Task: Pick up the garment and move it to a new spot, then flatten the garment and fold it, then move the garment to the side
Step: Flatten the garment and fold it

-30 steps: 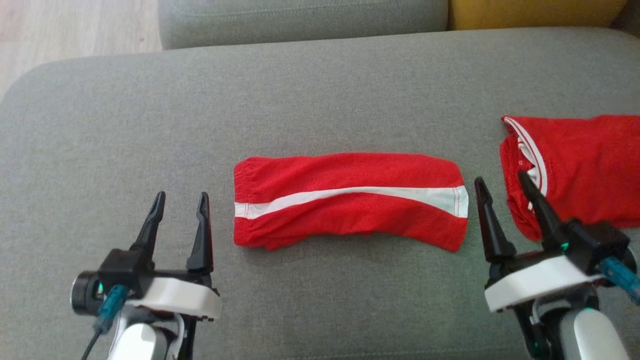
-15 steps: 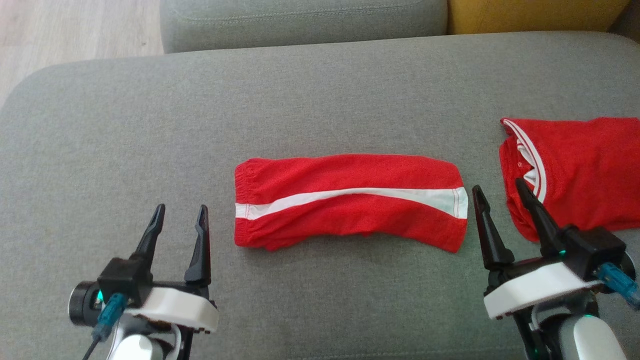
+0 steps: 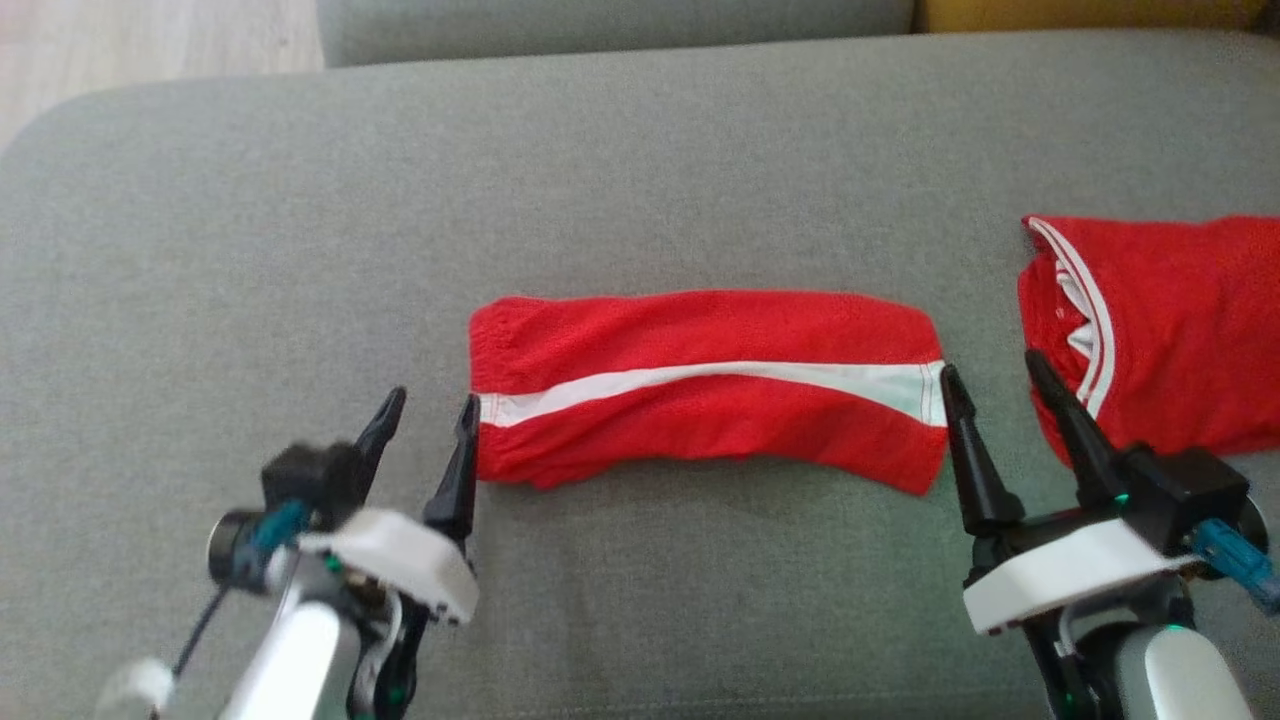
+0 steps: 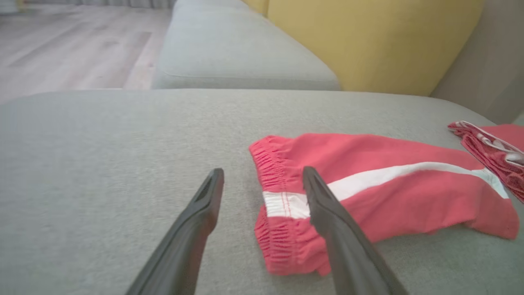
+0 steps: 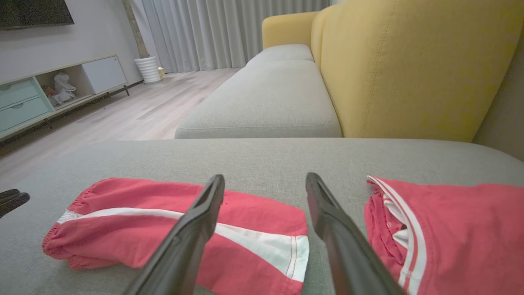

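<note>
Though folded into a narrow band, the red garment (image 3: pixel 700 385) looked thin, limp and light; judged likely to sag unless taken at both short ends. Lay mid-frame on the grey cushion (image 3: pixel 640 180), long axis left to right, elastic waistband (image 3: pixel 492 345) pointing left. Left gripper (image 3: pixel 431 402) just beside the waistband, right gripper (image 3: pixel 988 365) at the hem (image 3: pixel 930 392); both spread wide, empty. At right edge lay a second red garment (image 3: pixel 1180 330).

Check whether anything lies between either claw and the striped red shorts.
Nothing visible. The open left claw is at the waistband end of the shorts, the open right claw at their hem; another red garment lies beyond it.
</note>
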`<state>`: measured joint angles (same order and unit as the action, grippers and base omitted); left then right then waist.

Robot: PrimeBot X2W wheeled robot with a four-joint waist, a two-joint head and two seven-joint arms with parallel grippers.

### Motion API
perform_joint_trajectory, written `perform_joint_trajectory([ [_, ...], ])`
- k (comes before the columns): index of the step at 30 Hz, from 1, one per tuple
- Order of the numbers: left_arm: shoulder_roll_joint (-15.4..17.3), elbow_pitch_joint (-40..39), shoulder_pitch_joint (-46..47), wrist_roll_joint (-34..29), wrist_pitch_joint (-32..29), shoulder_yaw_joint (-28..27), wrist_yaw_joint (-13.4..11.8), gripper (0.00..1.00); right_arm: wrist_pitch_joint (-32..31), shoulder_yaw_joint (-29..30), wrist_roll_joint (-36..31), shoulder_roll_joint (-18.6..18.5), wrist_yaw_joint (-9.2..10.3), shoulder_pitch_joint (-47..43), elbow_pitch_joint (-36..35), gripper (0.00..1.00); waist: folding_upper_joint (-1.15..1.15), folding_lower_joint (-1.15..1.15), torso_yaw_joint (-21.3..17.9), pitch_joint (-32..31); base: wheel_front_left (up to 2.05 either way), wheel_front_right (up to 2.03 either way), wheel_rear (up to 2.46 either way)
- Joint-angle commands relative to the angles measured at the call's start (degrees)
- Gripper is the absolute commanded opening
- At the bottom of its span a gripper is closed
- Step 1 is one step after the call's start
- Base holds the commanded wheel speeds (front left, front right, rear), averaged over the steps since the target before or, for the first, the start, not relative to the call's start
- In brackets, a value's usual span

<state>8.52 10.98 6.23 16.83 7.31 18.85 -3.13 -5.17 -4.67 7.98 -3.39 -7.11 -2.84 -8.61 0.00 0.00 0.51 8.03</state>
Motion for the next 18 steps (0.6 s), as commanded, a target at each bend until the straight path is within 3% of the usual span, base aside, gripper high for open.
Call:
perform_joint_trajectory([
  [1,0.18,0.35,4.31,1.15,-0.92,-1.73,1.05,1.00,-0.37,-1.61,-0.29,-0.17,-0.37,2.48,-2.31,1.00,0.00,0.00,-0.69,1.02,0.00,0.00,0.00],
  [12,-0.42,9.51,8.47,6.13,-5.71,-1.96,4.72,1.00,-0.72,-1.12,0.29,0.03,-0.37,2.48,-1.10,1.00,0.00,0.00,-2.45,3.00,0.00,0.00,0.00],
  [13,-0.32,9.86,8.71,6.24,-5.75,-1.86,5.02,0.82,-0.69,-1.11,0.26,0.06,-0.37,2.52,-1.06,1.00,0.00,0.00,-2.47,3.11,0.00,0.00,0.00],
  [14,-0.32,9.87,8.92,6.34,-5.26,-1.83,5.30,0.53,-0.67,-1.12,0.27,0.09,-0.37,2.57,-1.02,1.00,0.00,0.00,-2.51,3.21,0.00,0.00,0.00],
  [15,-0.33,9.95,8.98,6.36,-5.15,-1.73,5.36,0.07,-0.65,-1.11,0.27,0.11,-0.37,2.62,-0.98,1.00,0.00,0.00,-2.54,3.28,0.00,0.00,0.00],
  [16,-0.40,10.08,8.95,6.59,-5.39,-1.62,5.52,0.00,-0.64,-1.06,0.30,0.14,-0.37,2.66,-0.92,1.00,0.00,0.00,-2.53,3.34,0.00,0.00,0.00],
  [18,-0.36,9.99,9.00,6.76,-5.42,-1.48,5.66,0.00,-0.57,-0.84,0.43,0.18,-0.37,2.79,-0.78,1.00,0.00,0.00,-2.48,3.45,0.00,0.00,0.00],
])
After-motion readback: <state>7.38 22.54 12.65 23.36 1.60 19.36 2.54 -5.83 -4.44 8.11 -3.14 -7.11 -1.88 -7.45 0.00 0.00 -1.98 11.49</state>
